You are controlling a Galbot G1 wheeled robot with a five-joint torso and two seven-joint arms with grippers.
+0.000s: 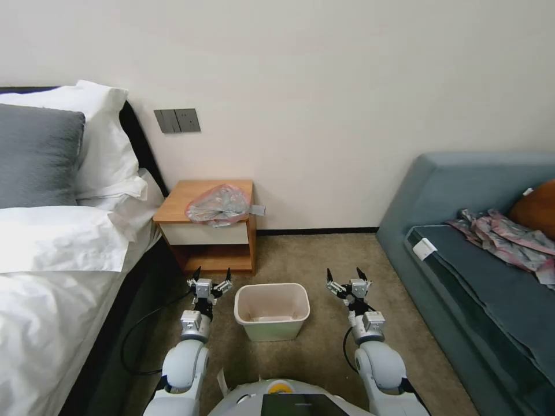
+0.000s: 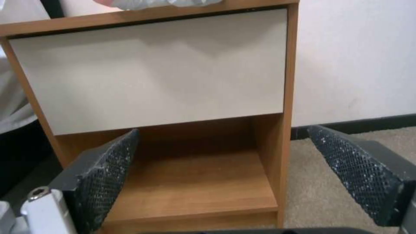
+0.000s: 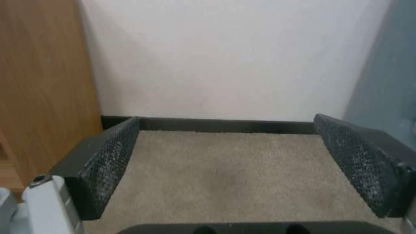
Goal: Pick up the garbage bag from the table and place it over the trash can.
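Note:
The crumpled pinkish garbage bag [image 1: 218, 205] lies on top of the wooden table [image 1: 179, 202], near its front right corner; its lower edge [image 2: 164, 2] peeks over the table [image 2: 151, 78] in the left wrist view. On the carpet in front of the table stands the cream trash can [image 1: 272, 311], upright and bare. My left gripper [image 1: 213, 275] hovers open just left of the can, facing the table's low shelf. My right gripper [image 1: 347, 274] hangs open to the right of the can, over carpet, nothing between its fingers [image 3: 108, 159].
A bed with white and grey pillows [image 1: 52, 190] runs along the left. A blue-grey sofa [image 1: 480, 254] with a patterned cloth [image 1: 503, 234] stands on the right. A black cable [image 1: 139, 335] loops off my left arm by the bed. Carpet [image 1: 324, 260] stretches between table and sofa.

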